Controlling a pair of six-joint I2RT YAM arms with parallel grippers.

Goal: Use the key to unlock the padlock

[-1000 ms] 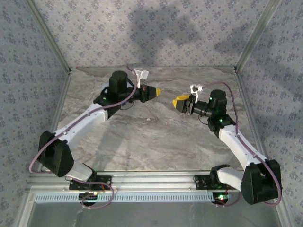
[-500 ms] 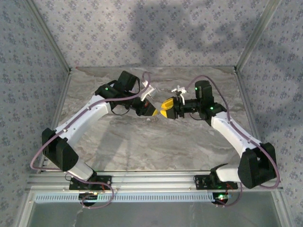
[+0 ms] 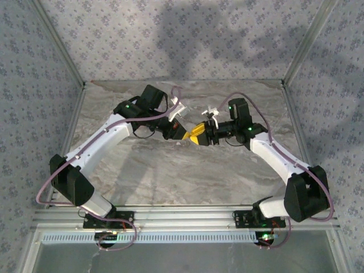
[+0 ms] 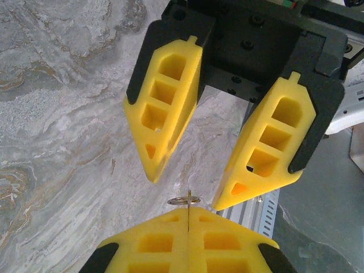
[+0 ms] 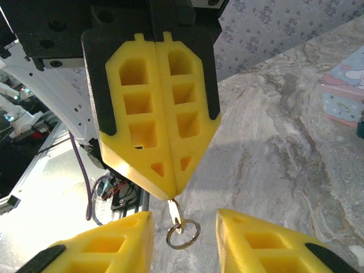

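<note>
Above the middle of the grey marble-patterned tabletop [image 3: 187, 176], both white-and-black arms reached inward with bent elbows and met tip to tip. The left gripper [image 5: 169, 192] was clamped on a small, thin silvery key with a wire ring [image 5: 180, 226], which stuck out from its pressed-together yellow fingertips. The right gripper [image 4: 186, 191] faced it with yellow fingers spread, one on either side of the ring. At the right edge of the right wrist view sat a pale blue cartoon-printed tin [image 5: 344, 99]. A dark sliver [image 5: 360, 128] just below it was too cropped to identify.
</note>
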